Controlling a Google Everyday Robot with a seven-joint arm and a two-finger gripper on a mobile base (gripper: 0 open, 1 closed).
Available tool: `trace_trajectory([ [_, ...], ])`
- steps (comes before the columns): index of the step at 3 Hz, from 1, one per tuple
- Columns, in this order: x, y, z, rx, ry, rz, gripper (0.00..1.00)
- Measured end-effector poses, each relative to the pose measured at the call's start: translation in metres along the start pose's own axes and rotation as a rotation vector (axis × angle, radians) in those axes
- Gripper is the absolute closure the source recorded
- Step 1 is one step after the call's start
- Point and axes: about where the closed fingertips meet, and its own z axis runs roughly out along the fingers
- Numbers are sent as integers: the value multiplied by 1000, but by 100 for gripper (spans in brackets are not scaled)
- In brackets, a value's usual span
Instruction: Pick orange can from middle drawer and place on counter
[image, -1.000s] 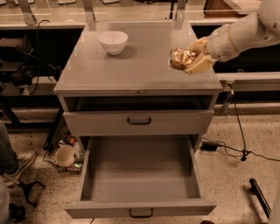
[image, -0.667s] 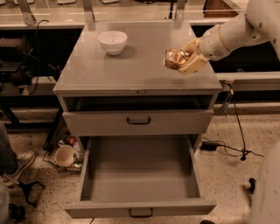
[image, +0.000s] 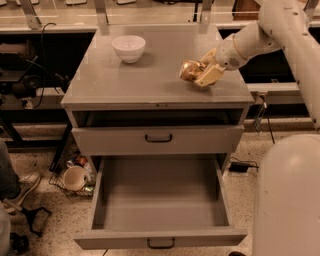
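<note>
The orange can (image: 190, 70) is shiny orange-gold and in my gripper (image: 199, 74) just above the right part of the counter (image: 135, 82). The gripper's cream fingers (image: 209, 75) are opening around the can, and the arm reaches in from the upper right. The middle drawer (image: 160, 202) is pulled fully out below and its inside is empty. The grey drawer front above it (image: 158, 139) is nearly shut.
A white bowl (image: 129, 48) stands at the back left of the counter. A basket with a cup (image: 75, 176) sits on the floor left of the cabinet. The robot's white body (image: 287, 197) fills the lower right. Cables lie on the floor at right.
My gripper has moved left over the counter with the orange can in it and come slightly lower. The robot's body has moved and now shows more at lower right.
</note>
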Motion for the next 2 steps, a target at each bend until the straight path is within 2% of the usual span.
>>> trace_trajectory([
  [2,5,-6,14,-30,3,43,5],
])
